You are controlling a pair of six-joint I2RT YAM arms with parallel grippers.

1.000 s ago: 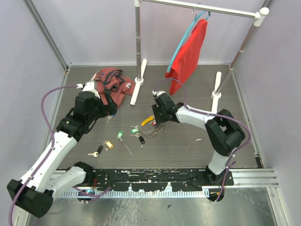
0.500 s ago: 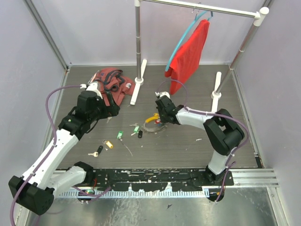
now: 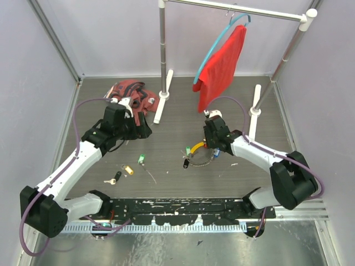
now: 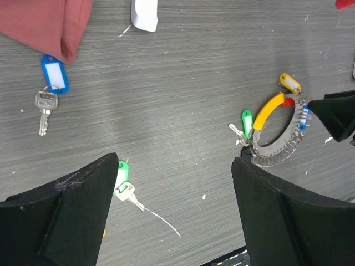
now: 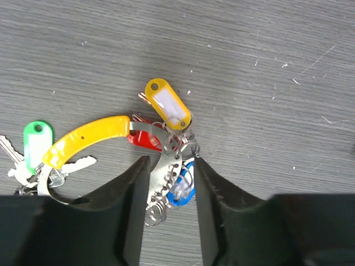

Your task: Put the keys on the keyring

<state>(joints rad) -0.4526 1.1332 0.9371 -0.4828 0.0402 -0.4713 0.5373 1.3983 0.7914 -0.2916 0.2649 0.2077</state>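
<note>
Looking down your right wrist view, you find the right gripper [image 5: 172, 166] low over the table [image 5: 266, 33], its two fingers [image 5: 130, 221] set close on either side of the keyring [image 5: 89, 137]. The ring's silver toothed band and a blue tag [image 5: 182, 189] sit in the narrow gap between them. Whether the fingers pinch the band or only flank it, you cannot tell. Just past the fingertips lies a yellow tag [image 5: 166, 102], and a red tag [image 5: 145, 138] lies right at one fingertip. From there the ring's yellow arc curves away to one side of the hand and ends at a green tag [image 5: 36, 144], with silver keys [image 5: 77, 163] bunched beside it.

Your left gripper [image 4: 176, 166] hangs released, jaws wide apart, with only bare table between them. A loose green-tagged key [image 4: 123, 180] lies at the inner edge of one finger, partly hidden by it. A blue-tagged key [image 4: 52, 77] lies farther ahead on that same side, its tag at the hem of a red cloth [image 4: 44, 22]. The keyring rests ahead of the other finger, well apart from this hand. From above, a yellow-tagged key [image 3: 128, 170] and a black-tagged key [image 3: 115, 178] lie loose on the table behind the left gripper, toward the arm bases.
</note>
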